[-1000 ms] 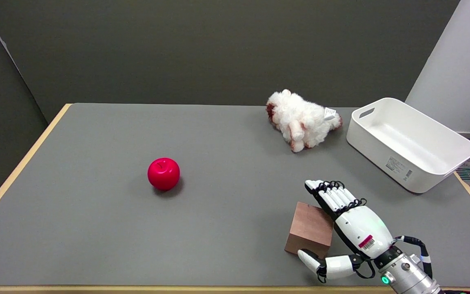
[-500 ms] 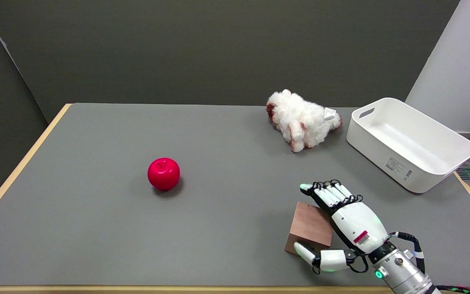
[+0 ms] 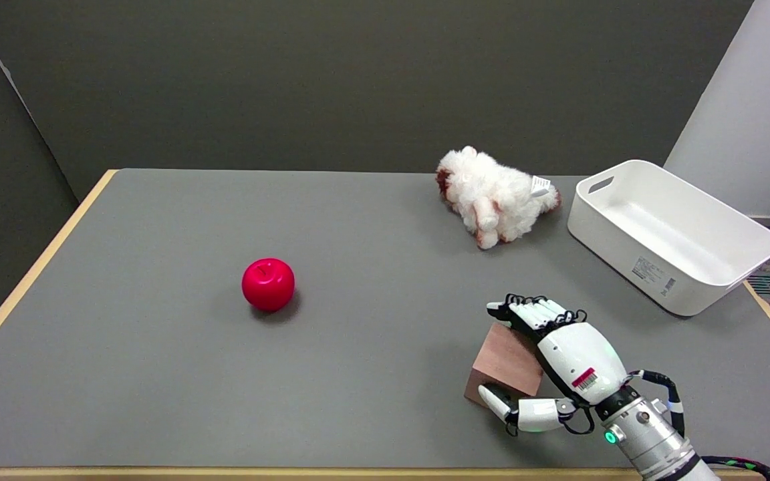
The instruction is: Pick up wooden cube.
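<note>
Wooden cube: near the table's front edge, toward its right corner, apparently tilted off the surface on one side.

Right hand: wrapped round the cube, fingers over the far top edge, thumb against the near face; grip appears closed on the block.

Step in hand: securing the grasp, lift seemingly just begun.

Next move: firm pressure from both sides, then a straight raise, keeping the block from slipping or turning.
</note>
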